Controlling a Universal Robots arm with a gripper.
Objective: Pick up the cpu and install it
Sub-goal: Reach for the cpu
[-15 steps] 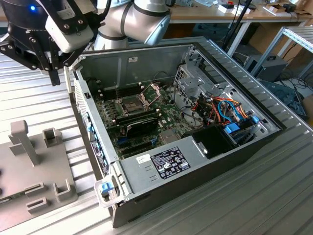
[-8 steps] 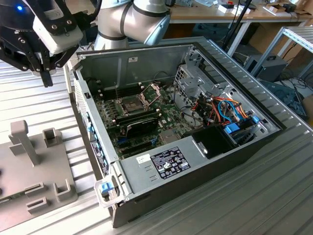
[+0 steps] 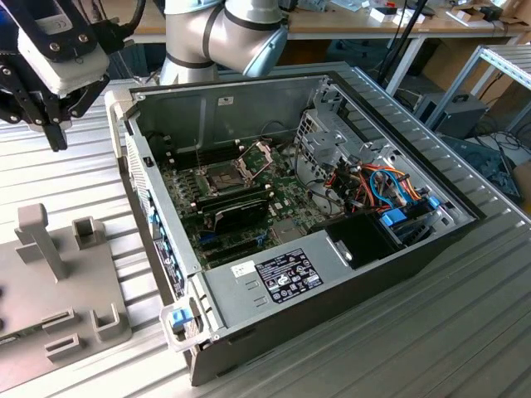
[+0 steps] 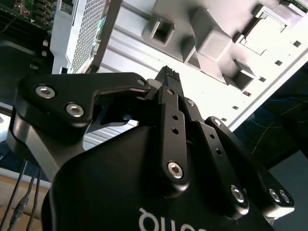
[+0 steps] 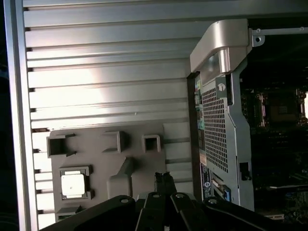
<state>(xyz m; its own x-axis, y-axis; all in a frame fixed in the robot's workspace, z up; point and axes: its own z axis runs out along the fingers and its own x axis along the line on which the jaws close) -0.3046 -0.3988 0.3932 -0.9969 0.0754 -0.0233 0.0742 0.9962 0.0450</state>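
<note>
The cpu (image 5: 73, 185), a small pale silver square, lies flat in a recess of the grey fixture plate (image 5: 96, 159) in the first wrist view. My gripper (image 5: 163, 177) hangs above the fixture, off to one side of the cpu and apart from it, its black fingers (image 4: 167, 77) pressed together with nothing between them. In the exterior view the gripper (image 3: 56, 137) is high at the left, above the fixture plate (image 3: 83, 307) and outside the computer case. The dark socket (image 3: 226, 175) sits on the board in the case, its metal frame (image 3: 259, 154) hinged up.
The open computer case (image 3: 274, 290) fills the middle, its side wall (image 3: 149, 182) standing between fixture and board. A long black expansion card (image 3: 239, 212) lies just before the socket. A drive cage (image 3: 328, 137) and coloured cables (image 3: 386, 186) are at the exterior view's right. Upright posts (image 3: 41, 236) rise from the fixture.
</note>
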